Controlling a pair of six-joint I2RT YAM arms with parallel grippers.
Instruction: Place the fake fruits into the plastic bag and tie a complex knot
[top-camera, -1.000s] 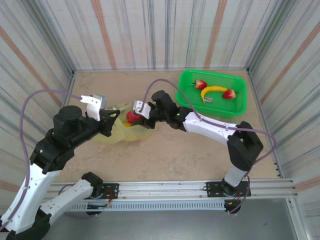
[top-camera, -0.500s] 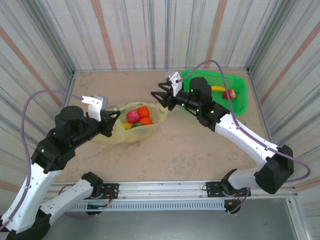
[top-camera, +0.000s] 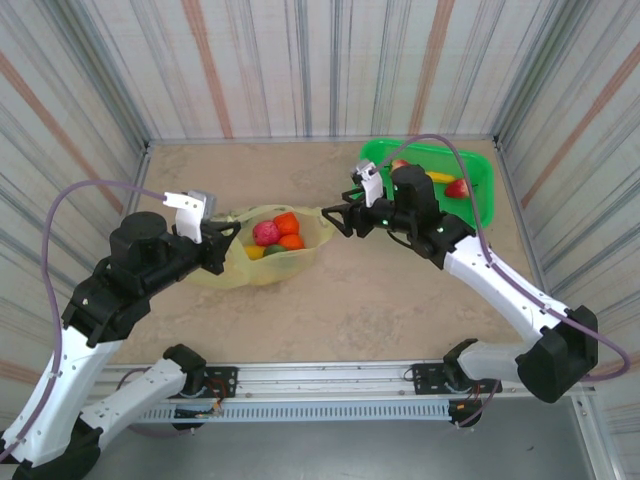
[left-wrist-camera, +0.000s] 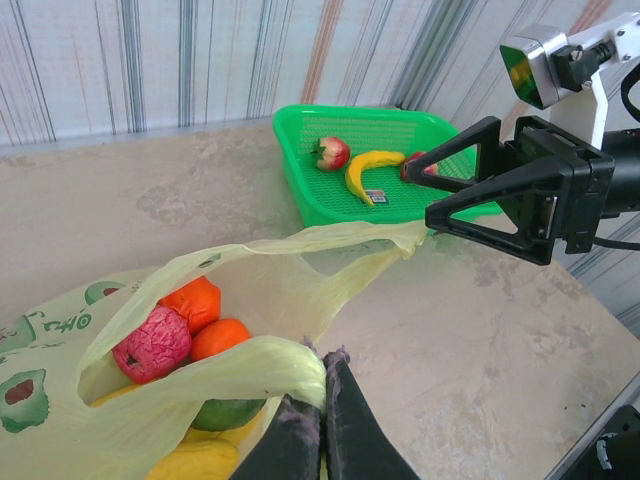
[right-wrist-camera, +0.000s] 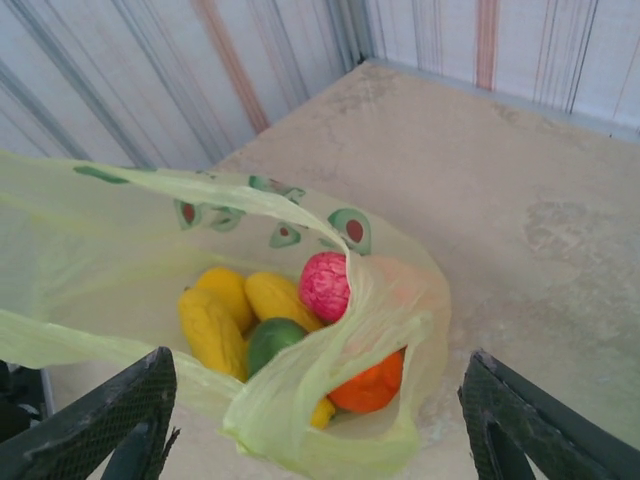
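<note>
Thin translucent yellow-green plastic bag (left-wrist-camera: 262, 282), avocado-half print (left-wrist-camera: 20, 388), green lettering (left-wrist-camera: 60, 322) illegible: lower left of left wrist view, mouth agape. Glossy fake fruits (left-wrist-camera: 215, 338) inside. Left gripper (left-wrist-camera: 322, 368) pinching its rim; right gripper (left-wrist-camera: 420, 192) jaws spread.

**Left arm:** elbow raised, forearm reaching forward and right. Left gripper (left-wrist-camera: 320, 420): jaws pressed together, pinching the rim of the plastic bag (left-wrist-camera: 250, 365) between the fingertips.

**Right arm:** stretched long, bent at the elbow, wrist held level. Right gripper (top-camera: 330, 216): jaws spread wide, tips pointing toward the left claw and standing apart from it.
</note>
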